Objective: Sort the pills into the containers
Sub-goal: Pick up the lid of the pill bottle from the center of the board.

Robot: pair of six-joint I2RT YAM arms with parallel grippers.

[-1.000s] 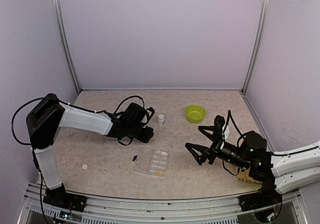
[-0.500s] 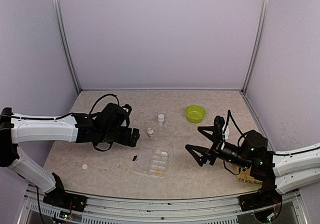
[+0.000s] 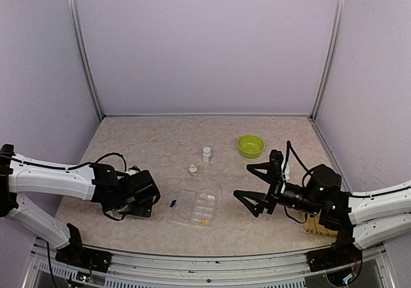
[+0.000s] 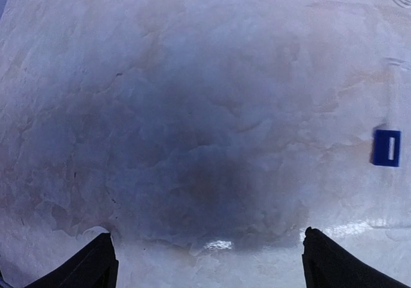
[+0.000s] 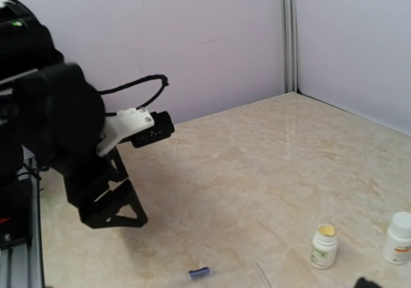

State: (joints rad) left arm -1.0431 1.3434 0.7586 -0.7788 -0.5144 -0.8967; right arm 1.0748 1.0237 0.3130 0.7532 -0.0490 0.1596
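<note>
The clear pill box (image 3: 198, 208) lies flat near the table's middle front, with yellowish pills (image 3: 204, 222) in one of its end containers. A dark blue tab sits at the left edge of the box's open clear lid. My left gripper (image 3: 141, 204) points down at bare table left of that tab; the left gripper (image 4: 209, 265) is open and empty. My right gripper (image 3: 247, 182) hovers right of the box, open and empty.
An uncapped white bottle (image 3: 192, 170) and a capped white bottle (image 3: 206, 153) stand behind the box; the uncapped bottle (image 5: 324, 246) shows yellow inside. A lime-green bowl (image 3: 250, 146) sits at the back right. A tan object (image 3: 314, 227) lies under the right arm.
My left gripper opened and left the uncapped bottle standing behind the box, then swung back to the front left. The right gripper edged slightly left.
</note>
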